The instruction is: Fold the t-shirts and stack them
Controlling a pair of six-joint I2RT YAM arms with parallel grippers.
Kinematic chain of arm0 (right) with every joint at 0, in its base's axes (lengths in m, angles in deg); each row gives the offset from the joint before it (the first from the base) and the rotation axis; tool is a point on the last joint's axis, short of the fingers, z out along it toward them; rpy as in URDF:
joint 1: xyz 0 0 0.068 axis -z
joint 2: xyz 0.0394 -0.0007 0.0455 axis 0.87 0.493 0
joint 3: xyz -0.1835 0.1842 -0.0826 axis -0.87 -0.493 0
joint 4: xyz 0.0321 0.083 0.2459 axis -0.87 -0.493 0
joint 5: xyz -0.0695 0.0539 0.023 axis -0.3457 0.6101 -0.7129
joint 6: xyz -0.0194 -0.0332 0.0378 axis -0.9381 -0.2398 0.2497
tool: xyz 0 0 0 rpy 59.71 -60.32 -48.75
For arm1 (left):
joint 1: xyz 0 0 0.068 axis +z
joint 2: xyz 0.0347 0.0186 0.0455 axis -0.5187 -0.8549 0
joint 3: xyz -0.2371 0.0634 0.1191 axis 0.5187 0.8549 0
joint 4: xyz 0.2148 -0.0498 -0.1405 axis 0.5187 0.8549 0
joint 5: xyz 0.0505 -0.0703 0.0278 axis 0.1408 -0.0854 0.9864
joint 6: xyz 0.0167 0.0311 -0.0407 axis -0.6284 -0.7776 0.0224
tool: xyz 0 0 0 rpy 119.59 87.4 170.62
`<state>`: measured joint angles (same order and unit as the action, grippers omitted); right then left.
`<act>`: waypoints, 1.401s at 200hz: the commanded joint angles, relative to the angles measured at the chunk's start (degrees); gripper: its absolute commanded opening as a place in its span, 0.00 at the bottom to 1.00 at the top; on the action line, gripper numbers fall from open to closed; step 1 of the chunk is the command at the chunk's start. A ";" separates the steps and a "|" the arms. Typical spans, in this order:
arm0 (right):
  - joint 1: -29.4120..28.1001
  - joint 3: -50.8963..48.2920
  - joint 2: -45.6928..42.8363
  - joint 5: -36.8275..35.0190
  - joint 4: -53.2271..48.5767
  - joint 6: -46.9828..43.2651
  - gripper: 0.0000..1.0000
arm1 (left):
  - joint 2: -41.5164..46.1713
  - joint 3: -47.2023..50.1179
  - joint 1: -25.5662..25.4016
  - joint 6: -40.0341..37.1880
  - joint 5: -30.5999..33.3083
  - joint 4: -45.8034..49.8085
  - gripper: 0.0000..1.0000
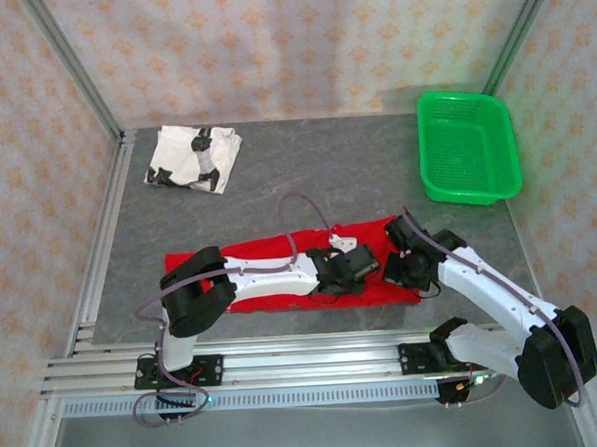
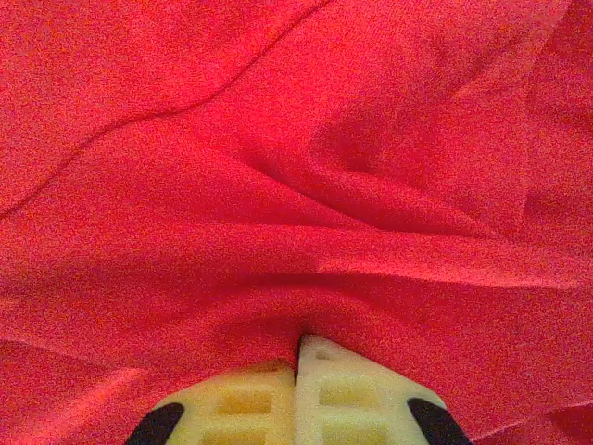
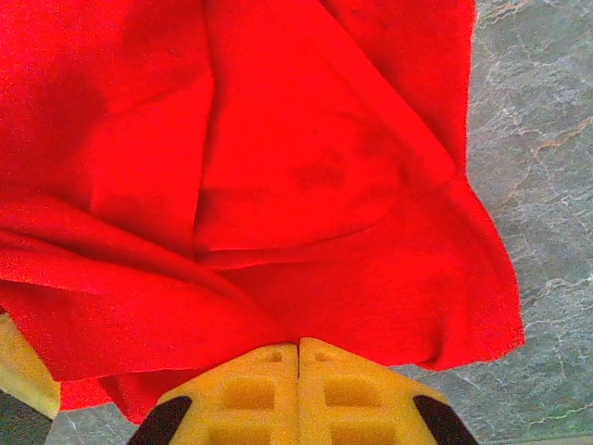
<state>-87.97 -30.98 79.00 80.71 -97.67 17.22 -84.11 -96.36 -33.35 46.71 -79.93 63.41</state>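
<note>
The red t-shirt (image 1: 270, 248) lies as a long strip across the near middle of the table. Both grippers are at its right part. My left gripper (image 1: 343, 271) is shut, and red cloth (image 2: 278, 167) bunches into its closed tips (image 2: 298, 345). My right gripper (image 1: 406, 270) is at the shirt's right end, also shut, with its tips empty above the red cloth (image 3: 306, 185). The white t-shirt (image 1: 195, 157) with black markings lies folded at the far left, away from both arms.
A green plastic basket (image 1: 468, 147) stands at the far right. Grey table surface (image 3: 537, 139) shows just right of the red shirt's edge. Metal frame rails (image 1: 100, 254) run along the left side and the near edge.
</note>
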 commanded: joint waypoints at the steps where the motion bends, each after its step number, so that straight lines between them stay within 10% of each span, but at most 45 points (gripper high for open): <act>1: -0.31 -0.22 -1.00 -1.25 -0.41 0.29 0.00 | 5.34 3.23 0.41 0.42 3.54 3.38 0.00; 183: -5.17 0.39 -2.26 -3.19 -6.86 3.22 0.00 | 20.34 18.59 0.58 0.39 2.17 3.76 0.00; 227: -5.99 -2.57 -10.57 -3.80 -8.56 7.65 0.30 | 19.24 19.92 -0.52 0.01 1.78 3.91 0.00; 280: -5.94 1.71 -7.02 -4.80 -5.56 5.91 0.41 | 23.79 21.16 -1.32 3.28 5.57 5.81 0.43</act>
<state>-93.80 -32.33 68.80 78.85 -103.99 24.10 -64.75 -75.88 -34.16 47.83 -78.60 66.40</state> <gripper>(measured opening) 0.403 0.362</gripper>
